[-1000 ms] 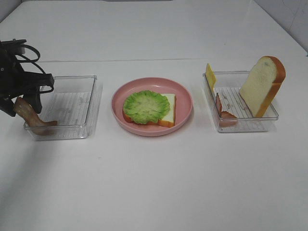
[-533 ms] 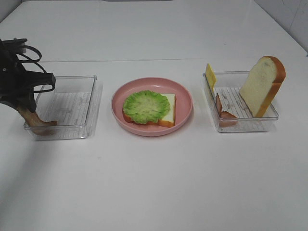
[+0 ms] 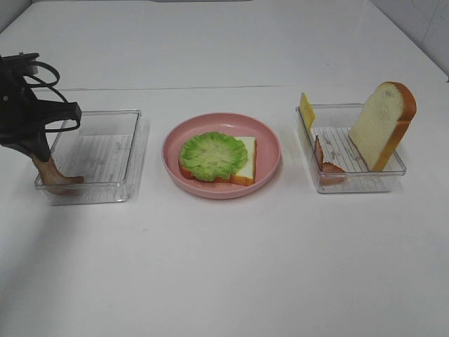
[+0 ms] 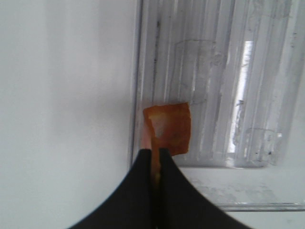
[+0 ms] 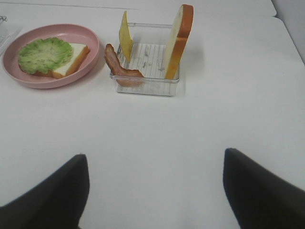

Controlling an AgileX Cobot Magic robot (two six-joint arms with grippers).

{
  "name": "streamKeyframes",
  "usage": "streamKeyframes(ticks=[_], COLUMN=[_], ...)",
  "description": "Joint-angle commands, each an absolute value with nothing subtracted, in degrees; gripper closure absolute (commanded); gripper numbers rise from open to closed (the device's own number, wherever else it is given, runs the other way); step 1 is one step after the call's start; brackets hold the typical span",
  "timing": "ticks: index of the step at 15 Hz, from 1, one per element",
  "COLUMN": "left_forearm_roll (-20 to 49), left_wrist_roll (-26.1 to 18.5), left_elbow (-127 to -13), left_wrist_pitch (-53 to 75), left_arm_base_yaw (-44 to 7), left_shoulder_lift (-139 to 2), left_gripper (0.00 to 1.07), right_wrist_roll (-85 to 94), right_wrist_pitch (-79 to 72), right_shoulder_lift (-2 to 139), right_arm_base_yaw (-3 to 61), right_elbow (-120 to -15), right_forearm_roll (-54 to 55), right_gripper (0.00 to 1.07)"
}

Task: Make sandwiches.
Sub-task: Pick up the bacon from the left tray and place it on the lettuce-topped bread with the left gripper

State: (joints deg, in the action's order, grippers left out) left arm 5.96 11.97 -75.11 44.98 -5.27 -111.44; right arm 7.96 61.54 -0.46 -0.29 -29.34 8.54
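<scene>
My left gripper (image 3: 40, 153) is shut on the upper end of a brown bacon strip (image 3: 55, 176) at the near-left corner of the left clear tray (image 3: 105, 151). In the left wrist view the black fingertips (image 4: 143, 160) pinch the orange-brown bacon strip (image 4: 169, 128). On the pink plate (image 3: 270, 140) lies a bread slice (image 3: 247, 167) with a green lettuce leaf (image 3: 212, 155) on top. My right gripper (image 5: 155, 191) is open with nothing in it, well short of the right tray (image 5: 147, 88).
The right tray (image 3: 393, 179) holds an upright bread slice (image 3: 382, 123), a yellow cheese square (image 3: 306, 109) leaning on its left wall, and another bacon strip (image 3: 327, 166). White tabletop surrounds the plate and both trays.
The left gripper's jaws have closed onto the bacon strip at the left tray's corner. The plate, the right tray and the right arm have not moved.
</scene>
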Motion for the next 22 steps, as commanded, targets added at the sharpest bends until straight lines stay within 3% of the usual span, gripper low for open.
streamKeyframes(ticks=[1, 3, 7, 9, 10, 11, 13, 16, 22], left_forearm_roll=[10.1, 18.1, 41.4, 49.6, 57.3, 59.5, 74.5, 81.2, 81.8], left_wrist_roll=[9.5, 4.2, -11.9, -18.7, -24.4, -25.7, -34.4, -36.1, -32.1], left_elbow=[-77.2, -79.9, -82.3, -82.3, -82.3, -82.3, -82.5, -85.8, -98.2], left_wrist_pitch=[46.2, 46.9, 45.4, 44.0, 43.3, 43.1, 42.7, 44.3, 48.2], left_arm_base_yaw=[-5.1, -5.1, -5.4, -5.9, -6.7, -7.0, -10.5, -13.9, -20.9], left_shoulder_lift=[-109.0, -107.7, -107.7, -107.8, -108.1, -108.2, -112.3, -117.9, -130.5], left_gripper=[1.07, 1.07, 1.07, 1.07, 1.07, 1.07, 1.07, 1.07, 1.07], right_wrist_roll=[8.0, 8.0, 8.0, 8.0, 8.0, 8.0, 8.0, 8.0, 8.0], right_wrist_pitch=[60.8, 60.8, 60.8, 60.8, 60.8, 60.8, 60.8, 60.8, 60.8], right_shoulder_lift=[-1.1, -1.1, -1.1, -1.1, -1.1, -1.1, -1.1, -1.1, -1.1], right_arm_base_yaw=[-0.6, -0.6, -0.6, -0.6, -0.6, -0.6, -0.6, -0.6, -0.6], right_elbow=[-29.1, -29.1, -29.1, -29.1, -29.1, -29.1, -29.1, -29.1, -29.1], right_forearm_roll=[8.3, 8.3, 8.3, 8.3, 8.3, 8.3, 8.3, 8.3, 8.3], right_gripper=[0.33, 0.33, 0.33, 0.33, 0.33, 0.33, 0.33, 0.33, 0.33])
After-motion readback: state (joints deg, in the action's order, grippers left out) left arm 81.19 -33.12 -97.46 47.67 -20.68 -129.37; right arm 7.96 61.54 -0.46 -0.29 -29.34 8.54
